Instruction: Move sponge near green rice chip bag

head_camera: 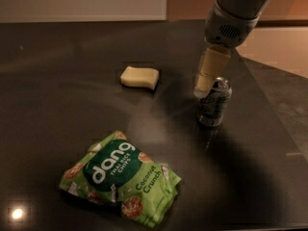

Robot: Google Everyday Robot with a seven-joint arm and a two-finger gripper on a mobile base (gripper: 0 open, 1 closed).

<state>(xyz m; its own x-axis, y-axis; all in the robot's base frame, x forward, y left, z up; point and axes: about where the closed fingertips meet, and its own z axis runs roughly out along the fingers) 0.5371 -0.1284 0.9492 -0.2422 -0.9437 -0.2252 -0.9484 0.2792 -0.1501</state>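
The end effector (204,83) hangs off the grey arm (231,18) over the right part of the dark tabletop (48,81), above the surface, with its cream tip just beside the top of the silver can (215,102). It holds nothing. Whether it is spread or pressed together, I cannot tell from this angle.

The sponge (139,77) lies flat and untouched toward the far edge, about midway along it. It is a short way from the end effector, on the side away from the can. The green rice chip bag (120,177) lies crumpled close to the near edge, well apart from the sponge, with bare tabletop between them.

By my reading this is the approach step. No grasp is made and the carry has not begun.

The next move calls for a sideways shift away from the can and over the sponge. After that comes a drop straight down to take the soft block across its narrow sides. The can is the hazard here, standing upright and right next to the tip, so a careless swing could topple it. Once the sponge is lifted, the path toward the near edge looks open, and a spot just beside the bag would do.
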